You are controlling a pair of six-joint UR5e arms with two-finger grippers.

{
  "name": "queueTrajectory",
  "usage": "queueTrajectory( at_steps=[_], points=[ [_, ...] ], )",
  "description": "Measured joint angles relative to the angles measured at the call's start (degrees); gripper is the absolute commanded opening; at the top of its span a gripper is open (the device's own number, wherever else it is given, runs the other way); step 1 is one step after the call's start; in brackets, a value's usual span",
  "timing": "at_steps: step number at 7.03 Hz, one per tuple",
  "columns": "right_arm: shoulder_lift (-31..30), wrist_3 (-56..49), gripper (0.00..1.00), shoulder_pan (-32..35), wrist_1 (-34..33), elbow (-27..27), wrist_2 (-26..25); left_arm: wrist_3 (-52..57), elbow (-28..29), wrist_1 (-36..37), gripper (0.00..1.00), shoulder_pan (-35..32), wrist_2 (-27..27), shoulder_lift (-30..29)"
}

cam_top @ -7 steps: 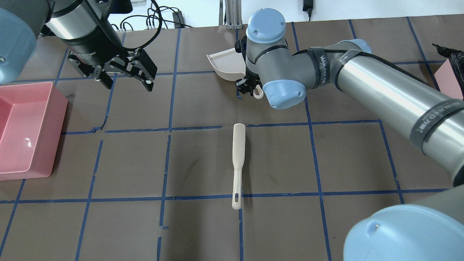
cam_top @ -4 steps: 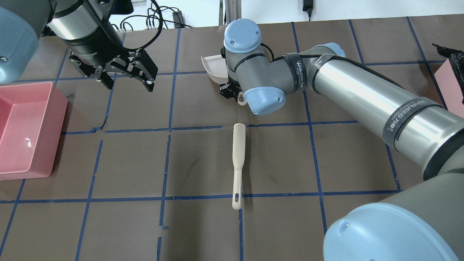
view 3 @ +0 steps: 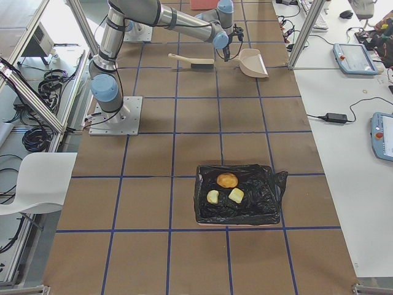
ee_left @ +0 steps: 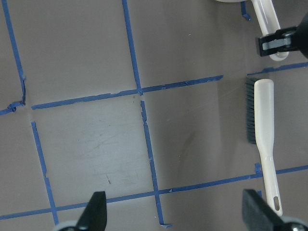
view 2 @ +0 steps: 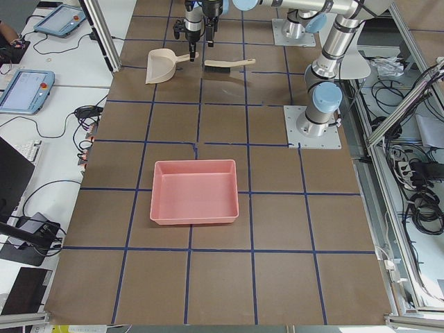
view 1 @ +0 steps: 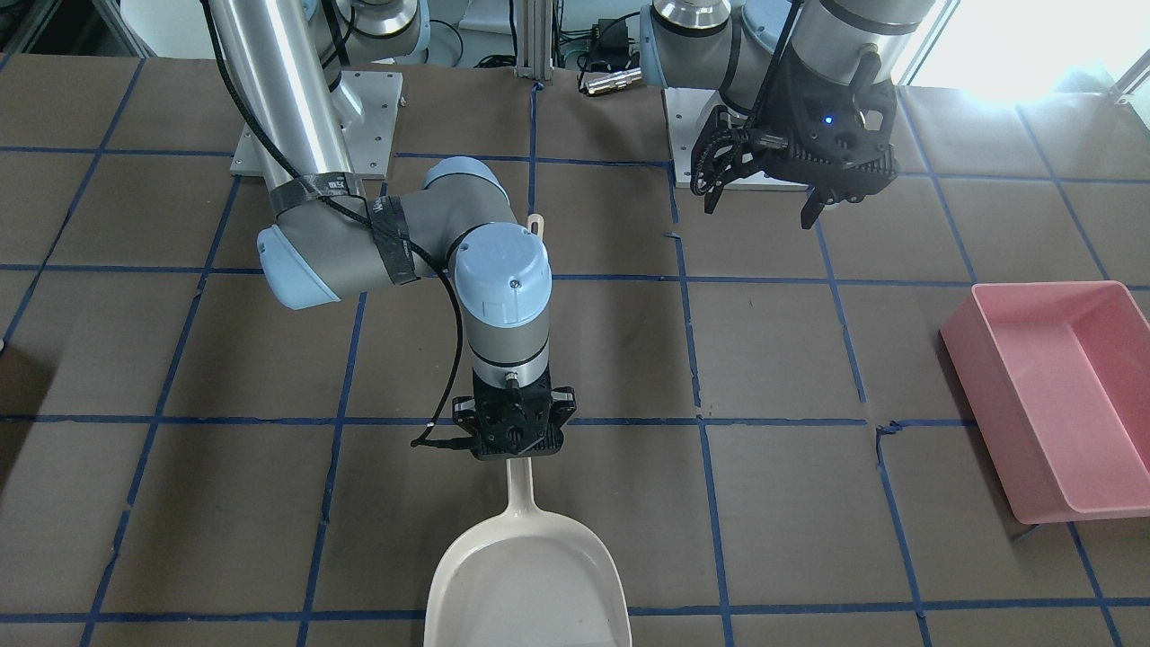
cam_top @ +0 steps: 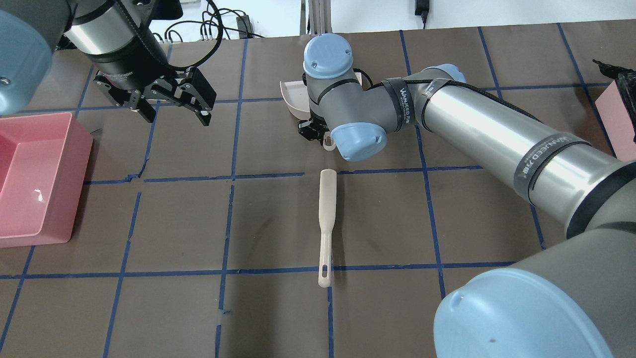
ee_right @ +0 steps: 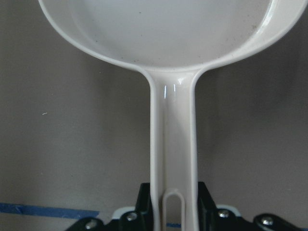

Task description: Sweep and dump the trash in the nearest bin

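Note:
My right gripper [view 1: 512, 449] is shut on the handle of a cream dustpan [view 1: 530, 575], which is level and low over the far middle of the table; it also shows in the overhead view [cam_top: 290, 94] and the right wrist view [ee_right: 168, 43], and its pan is empty. A cream brush [cam_top: 327, 209] lies flat on the table, nearer the robot. My left gripper [cam_top: 174, 117] hangs open and empty over the far left. The three trash lumps, orange-brown [view 3: 227, 180], golden [view 3: 213, 196] and pale yellow [view 3: 236, 195], lie inside a black-bag-lined bin [view 3: 270, 203] at the table's right end.
An empty pink bin [cam_top: 74, 149] stands at the left edge of the table. The bag-lined bin's edge [cam_top: 616, 109] shows at the far right in the overhead view. Blue tape lines grid the brown table.
My right arm has swung the dustpan leftward in the overhead view and turned it so its handle points back toward the brush. The left arm and brush have not moved.

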Motion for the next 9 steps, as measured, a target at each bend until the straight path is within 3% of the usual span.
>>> queueTrajectory(
  at_steps=[1, 4, 6, 9],
  points=[
    [0.0, 0.0, 1.00, 0.0, -0.2, -0.1, -0.1, 0.0, 0.0, 0.0, 1.00, 0.0, 0.0, 0.0],
    [-1.3, -1.2, 1.00, -1.3, 3.3, -3.0, -0.1, 0.0, 0.0, 0.0, 1.00, 0.0, -0.1, 0.0],
    [-6.3, -4.1, 1.00, -4.9, 12.8, -6.1, 0.1, -0.1, 0.0, 0.0, 1.00, -0.1, -0.1, 0.0],
    [-18.3, -11.4, 1.00, -13.2, 30.0, -6.4, -0.4, -0.1, 0.0, 0.0, 1.00, -0.1, -0.1, 0.0]
  ],
)
